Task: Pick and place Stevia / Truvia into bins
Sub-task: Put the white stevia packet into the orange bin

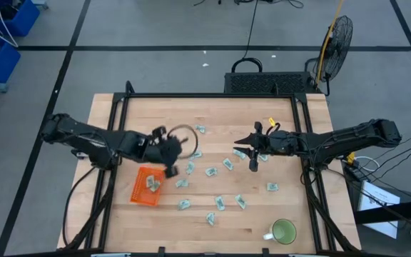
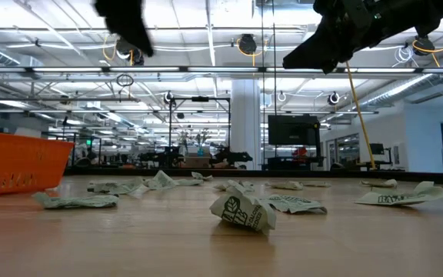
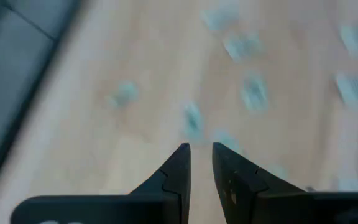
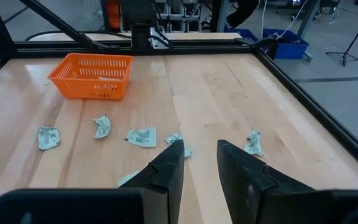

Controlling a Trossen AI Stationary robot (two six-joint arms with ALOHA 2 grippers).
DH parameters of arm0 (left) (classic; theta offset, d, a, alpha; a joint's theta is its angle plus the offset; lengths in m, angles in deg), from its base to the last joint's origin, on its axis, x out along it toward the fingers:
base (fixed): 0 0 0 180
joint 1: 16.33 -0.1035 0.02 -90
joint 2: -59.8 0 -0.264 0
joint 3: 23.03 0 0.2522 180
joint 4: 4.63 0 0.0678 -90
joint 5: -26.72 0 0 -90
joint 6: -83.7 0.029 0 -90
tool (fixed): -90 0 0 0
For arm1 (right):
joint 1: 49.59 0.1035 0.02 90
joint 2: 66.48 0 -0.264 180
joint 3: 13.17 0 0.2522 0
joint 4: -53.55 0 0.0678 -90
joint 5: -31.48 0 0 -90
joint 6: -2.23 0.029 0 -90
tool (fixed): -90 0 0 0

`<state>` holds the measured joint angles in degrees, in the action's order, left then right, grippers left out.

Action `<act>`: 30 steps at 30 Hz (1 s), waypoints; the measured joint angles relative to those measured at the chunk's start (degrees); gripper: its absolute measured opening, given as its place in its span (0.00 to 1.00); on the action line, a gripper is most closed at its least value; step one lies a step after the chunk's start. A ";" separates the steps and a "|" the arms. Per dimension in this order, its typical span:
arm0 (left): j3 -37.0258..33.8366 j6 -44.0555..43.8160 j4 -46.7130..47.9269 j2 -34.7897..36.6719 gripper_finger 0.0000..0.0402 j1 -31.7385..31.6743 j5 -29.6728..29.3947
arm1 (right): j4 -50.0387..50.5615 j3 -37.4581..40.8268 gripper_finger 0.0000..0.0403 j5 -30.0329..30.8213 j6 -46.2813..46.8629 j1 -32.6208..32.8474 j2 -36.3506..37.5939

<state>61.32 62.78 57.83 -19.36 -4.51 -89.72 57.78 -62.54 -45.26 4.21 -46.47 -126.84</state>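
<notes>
Several pale green and white Stevia packets (image 1: pixel 210 172) lie flat and crumpled across the wooden table, also in the low view (image 2: pixel 243 211) and right wrist view (image 4: pixel 142 137). The orange tray (image 1: pixel 146 187) sits near the table's left side (image 4: pixel 92 74); at least one packet (image 1: pixel 153 184) lies in it. My left gripper (image 1: pixel 171 168) hovers above the table just right of the tray's far corner; its fingers (image 3: pixel 201 149) stand slightly apart with nothing between them. My right gripper (image 1: pixel 247 146) hangs over the packets at the table's middle right, open and empty (image 4: pixel 197 146).
A round green mug (image 1: pixel 284 231) stands near the table's near right corner. A black frame rail (image 4: pixel 303 93) borders the table. Bare wood lies along the far edge and the near left corner. Both arms hang well above the table (image 2: pixel 337 38).
</notes>
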 joint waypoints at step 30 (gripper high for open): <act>0.00 14.80 -25.32 -31.75 0.18 -32.03 14.57 | 0.34 -0.02 0.22 0.11 -1.01 0.00 0.04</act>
<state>61.32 77.58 32.51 -51.11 -36.53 -75.15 58.12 -62.56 -45.15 3.19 -46.47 -126.79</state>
